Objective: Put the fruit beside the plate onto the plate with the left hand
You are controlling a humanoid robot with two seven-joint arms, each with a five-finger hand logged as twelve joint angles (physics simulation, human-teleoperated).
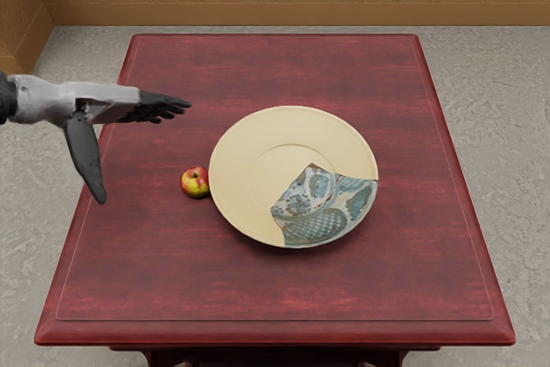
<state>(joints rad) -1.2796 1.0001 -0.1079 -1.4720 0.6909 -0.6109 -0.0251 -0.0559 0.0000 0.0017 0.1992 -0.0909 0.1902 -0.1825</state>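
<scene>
Left hand [156,107], upper left of frame: fingers straight, holding nothing, well apart from fruit. Apple [195,182], left of centre on surface [172,281], at plate [258,139] rim, prob. touching. Likely light, rigid, smooth, may roll; grip round widest part.

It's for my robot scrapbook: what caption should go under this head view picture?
The left hand hovers open over the red table, apart from the apple beside the cream plate.
</scene>
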